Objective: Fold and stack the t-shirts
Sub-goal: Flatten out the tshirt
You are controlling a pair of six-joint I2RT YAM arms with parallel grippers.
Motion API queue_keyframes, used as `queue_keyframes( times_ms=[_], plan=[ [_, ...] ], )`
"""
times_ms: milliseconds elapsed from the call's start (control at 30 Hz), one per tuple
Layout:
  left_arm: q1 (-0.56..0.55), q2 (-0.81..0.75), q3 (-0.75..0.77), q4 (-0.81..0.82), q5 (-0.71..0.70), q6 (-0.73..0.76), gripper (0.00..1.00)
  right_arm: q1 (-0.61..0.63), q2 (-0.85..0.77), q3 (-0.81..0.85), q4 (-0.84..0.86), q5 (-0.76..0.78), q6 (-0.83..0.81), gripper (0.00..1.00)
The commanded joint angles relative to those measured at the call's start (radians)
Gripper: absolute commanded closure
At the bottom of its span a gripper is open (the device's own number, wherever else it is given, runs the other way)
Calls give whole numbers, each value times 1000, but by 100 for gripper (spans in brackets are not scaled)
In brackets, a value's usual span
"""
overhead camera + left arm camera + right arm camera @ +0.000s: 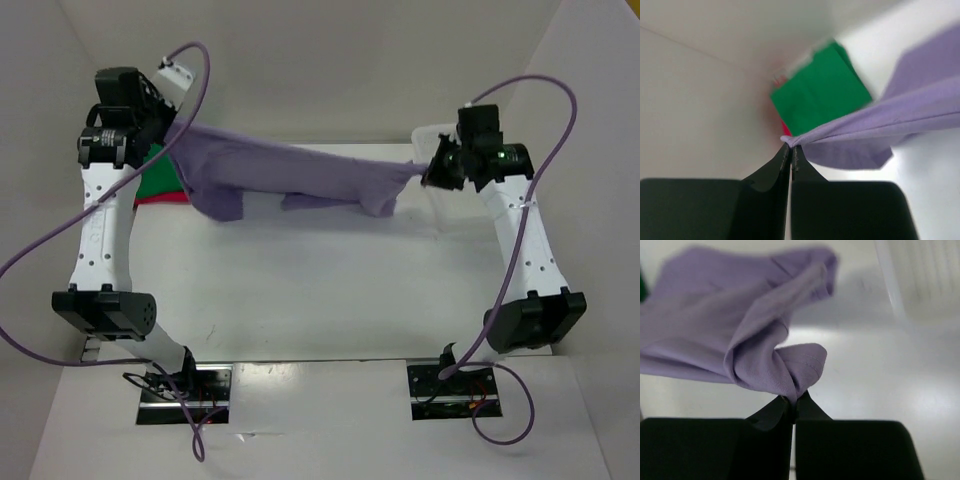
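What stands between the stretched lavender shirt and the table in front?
Nothing visible: the white table before the lavender cloth t-shirt is bare. The folded green cloth t-shirt on the red cloth t-shirt lies by its left end, the white plastic basket by its right.

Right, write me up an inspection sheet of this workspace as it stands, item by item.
Surface: plain white table.
Job's things: purple t-shirt stretched between both grippers, its middle hanging down; green t-shirt folded at the far left, lying on the red t-shirt, of which only an edge shows.
Clutter: white basket at the far right, beside the right arm.
Grippers: left gripper shut on one end of the purple t-shirt; right gripper shut on the other end.
Cables: purple cables loop off each arm.
Surroundings: white walls around the table.
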Motion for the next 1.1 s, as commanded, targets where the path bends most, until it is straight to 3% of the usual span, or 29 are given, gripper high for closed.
queue_keyframes(
  times_ms=[0, 133, 200, 267, 300, 333, 467, 633, 667, 767, 900, 1067],
  plan=[
    [14, -44, -136, -80, -54, 44, 100, -2, -140, -210, -48, 21, 34, 100],
    [14, -78, -498, -93, -32, 44, 100, -2, -247, -735, 86, -209, 143, 100],
    [14, -78, -617, -93, -42, 44, 100, 12, -270, -890, 216, -319, 221, 100],
    [14, -78, -765, -77, -52, 44, 100, 37, -283, -1033, 284, -390, 266, 91],
    [14, -78, -803, -64, -52, 44, 100, 47, -283, -1053, 295, -390, 290, 82],
    [14, -78, -834, -64, -52, 44, 100, 47, -283, -1053, 286, -372, 291, 45],
    [3, -78, -934, -83, -33, 44, 100, 47, -283, -1022, 236, -263, 291, 25],
    [-20, -87, -969, -103, 21, 33, 100, 155, -259, -1009, 233, -164, 381, 27],
    [-20, -87, -969, -103, 21, 22, 100, 246, -249, -996, 233, -129, 402, 35],
    [-20, -87, -978, -103, 32, 22, 100, 417, -197, -912, 187, -21, 505, 47],
    [-20, -87, -969, -103, 43, 22, 100, 637, -58, -802, 61, 156, 590, 44],
    [-29, -87, -969, -103, 43, 22, 100, 725, 102, -731, -86, 308, 654, 33]
  ],
)
